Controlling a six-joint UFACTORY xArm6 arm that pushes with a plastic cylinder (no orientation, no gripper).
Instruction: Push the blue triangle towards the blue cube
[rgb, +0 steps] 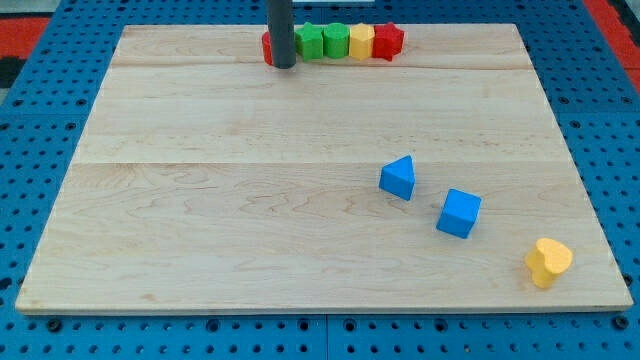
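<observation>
Wooden board (200, 200), blue triangle (398, 177) (near blue cube (459, 213))

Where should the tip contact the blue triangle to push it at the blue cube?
Contact the blue triangle on its upper-left face, since the blue cube sits close by toward the view's lower right. My tip is at the view's top by the red block, far from both.
</observation>
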